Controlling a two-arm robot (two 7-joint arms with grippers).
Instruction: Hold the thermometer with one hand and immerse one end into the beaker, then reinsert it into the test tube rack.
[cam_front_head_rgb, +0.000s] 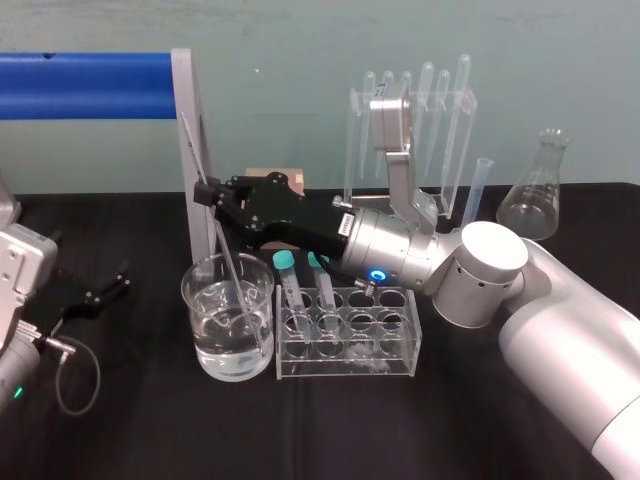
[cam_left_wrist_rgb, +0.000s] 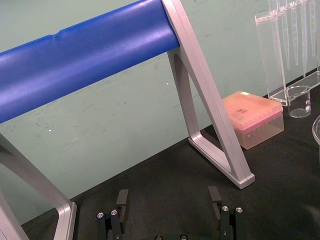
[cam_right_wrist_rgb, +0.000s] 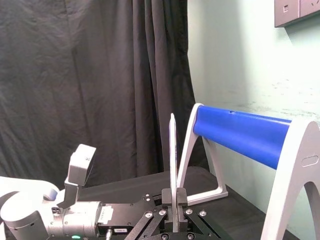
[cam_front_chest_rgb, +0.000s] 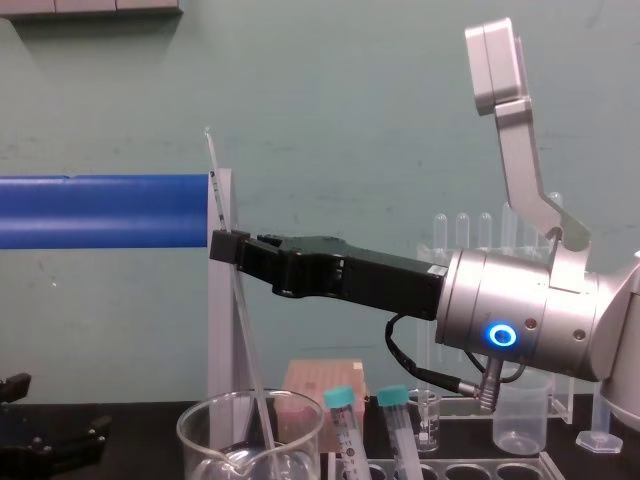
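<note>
My right gripper (cam_front_head_rgb: 207, 196) reaches in from the right, above the beaker (cam_front_head_rgb: 200, 300), and is shut on the thermometer (cam_front_head_rgb: 225, 250). This thin glass rod leans slightly, its top near the grey frame post. Its lower end dips into the water in the wide glass beaker. From the chest, the black fingertips (cam_front_chest_rgb: 226, 247) pinch the thermometer (cam_front_chest_rgb: 248, 350) in its upper part, over the beaker (cam_front_chest_rgb: 205, 432). In the right wrist view the thermometer (cam_right_wrist_rgb: 172, 155) rises from my closed right gripper (cam_right_wrist_rgb: 175, 196). The test tube rack (cam_front_head_rgb: 395, 362) stands just right of the beaker. My left gripper (cam_front_head_rgb: 95, 295) rests open at the far left.
Two teal-capped tubes (cam_front_head_rgb: 287, 262) stand in the rack. A blue roller on a grey frame (cam_front_head_rgb: 190, 150) crosses the back left. Behind are a clear pipette stand (cam_front_head_rgb: 440, 110), a pink tip box (cam_left_wrist_rgb: 255, 117), a conical flask (cam_front_head_rgb: 535, 195) and a small beaker (cam_left_wrist_rgb: 299, 100).
</note>
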